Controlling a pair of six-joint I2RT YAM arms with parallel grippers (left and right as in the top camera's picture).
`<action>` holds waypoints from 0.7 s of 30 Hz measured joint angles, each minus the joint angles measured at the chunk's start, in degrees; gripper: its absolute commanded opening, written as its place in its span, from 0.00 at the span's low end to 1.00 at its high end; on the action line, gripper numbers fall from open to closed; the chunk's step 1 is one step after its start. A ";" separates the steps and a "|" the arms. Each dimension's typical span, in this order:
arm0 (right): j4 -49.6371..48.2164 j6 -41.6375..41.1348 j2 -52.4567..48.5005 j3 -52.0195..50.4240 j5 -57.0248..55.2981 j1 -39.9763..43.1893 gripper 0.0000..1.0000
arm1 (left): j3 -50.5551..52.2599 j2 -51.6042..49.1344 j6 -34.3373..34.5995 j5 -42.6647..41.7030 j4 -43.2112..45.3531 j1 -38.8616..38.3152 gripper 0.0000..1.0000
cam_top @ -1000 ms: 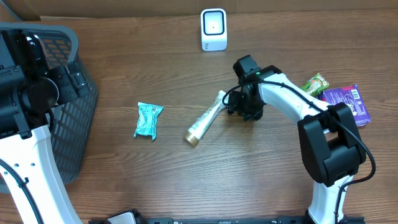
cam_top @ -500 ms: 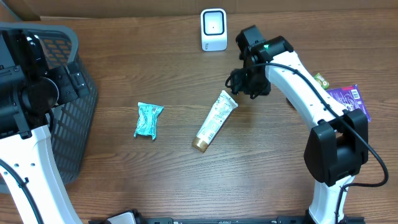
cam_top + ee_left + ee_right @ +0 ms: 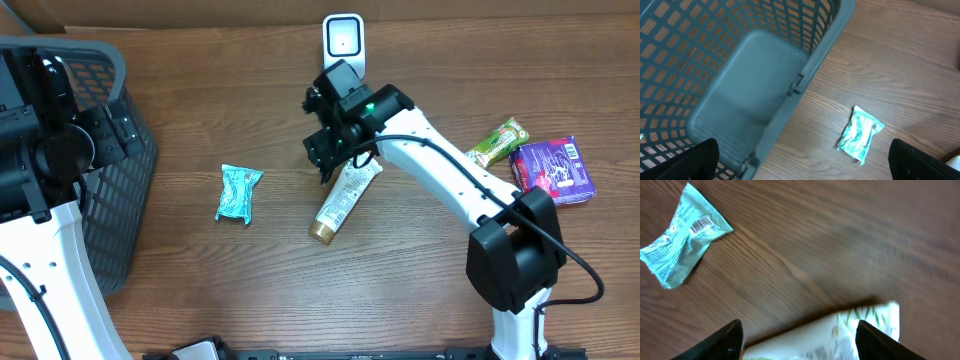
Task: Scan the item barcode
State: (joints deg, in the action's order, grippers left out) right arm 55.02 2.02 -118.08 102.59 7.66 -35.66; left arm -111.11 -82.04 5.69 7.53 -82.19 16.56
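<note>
Tube [image 3: 340,197], centre frame, lying unheld; right gripper [image 3: 325,158] has swung from its right across to its crimped end, jaws widened, empty, well above it, so a regrasp likely precedes the scanner [image 3: 343,46]; left gripper [image 3: 802,160] wide open, empty.

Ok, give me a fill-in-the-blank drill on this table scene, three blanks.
The teal packet lies between the tube and the grey ____.
The claw above the tube belongs to the ____ arm.
The green snack bar lies beside a ____ package.
Missing: basket; right; purple.
</note>
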 measured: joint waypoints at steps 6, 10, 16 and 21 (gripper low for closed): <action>-1.38 3.74 -5.92 0.00 -0.81 1.53 0.73 | 0.00 0.00 0.00 0.00 -0.02 0.00 0.99; 0.39 4.61 -8.94 -0.26 -1.09 2.82 0.73 | 0.00 0.00 0.00 -0.02 -0.04 0.00 0.99; 7.48 4.07 -9.07 -0.33 -1.18 5.03 0.73 | 0.00 0.00 0.00 0.00 -0.07 0.00 1.00; 17.94 1.90 -9.07 -0.33 -0.09 8.33 0.72 | 0.00 0.00 0.00 0.00 -0.07 0.00 1.00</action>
State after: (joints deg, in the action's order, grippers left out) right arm 72.97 3.92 -127.15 102.26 7.57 -27.33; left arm -111.11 -82.04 5.69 7.53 -82.26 16.56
